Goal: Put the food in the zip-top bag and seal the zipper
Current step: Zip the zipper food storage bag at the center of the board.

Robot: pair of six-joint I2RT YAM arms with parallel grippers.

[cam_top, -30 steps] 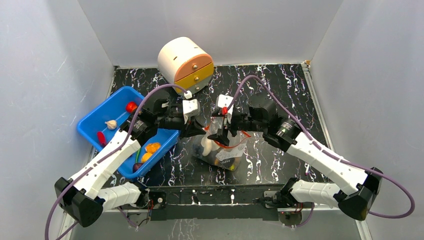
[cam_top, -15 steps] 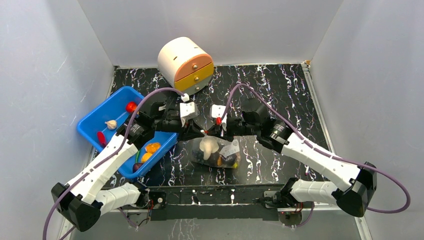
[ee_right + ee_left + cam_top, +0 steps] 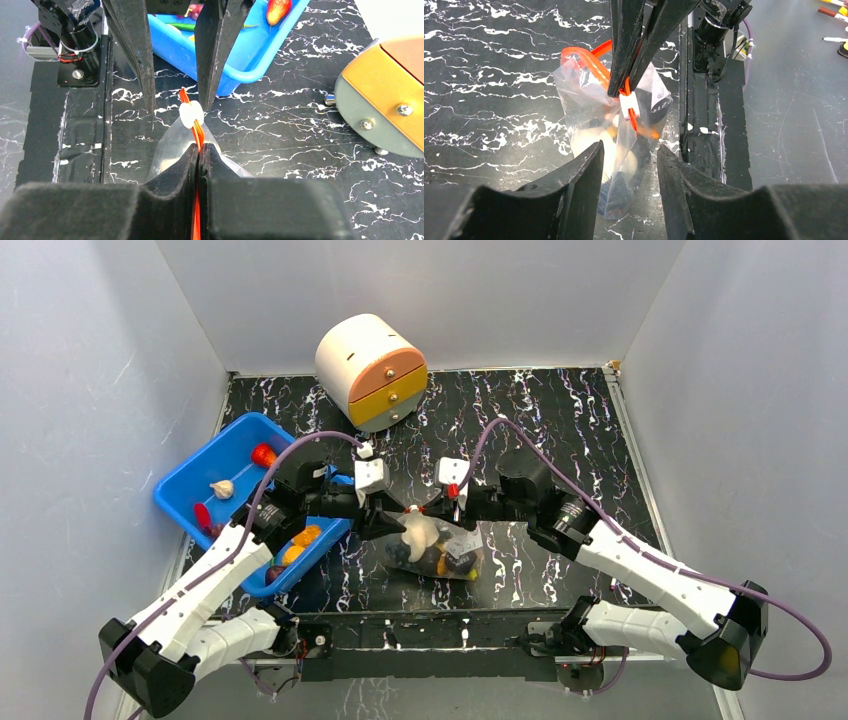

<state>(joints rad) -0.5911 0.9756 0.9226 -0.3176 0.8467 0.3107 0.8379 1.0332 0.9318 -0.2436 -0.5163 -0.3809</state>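
Bag [image 3: 440, 555] lies on counter [image 3: 560, 430] in top view, food [image 3: 418, 533] inside, between left end effector [image 3: 390, 525] and right end effector [image 3: 432, 512]; bin [image 3: 232, 445] at left. Finger gaps unreadable there. Left wrist view: left fingers apart, bag between them. Right wrist view: right fingers clamped together on zipper [image 3: 189, 100], just short of white slider [image 3: 191, 116].

1. Crinkled glare on the zip-top bag [image 3: 584, 100] blurs its food. Only the white mushroom-like piece reads, and the dark pieces under it cannot be told apart.
2. The zipper [image 3: 197, 135] disappears between the pressed fingers of the right tool [image 3: 199, 149].
3. The left tool [image 3: 630, 149] is cut by the bottom edge of its own view, and its fingers cover the bag's lower part.
4. The left arm [image 3: 215, 570] hides part of the blue bin [image 3: 238, 440].
5. The drawer unit [image 3: 385, 95] runs off the right edge.
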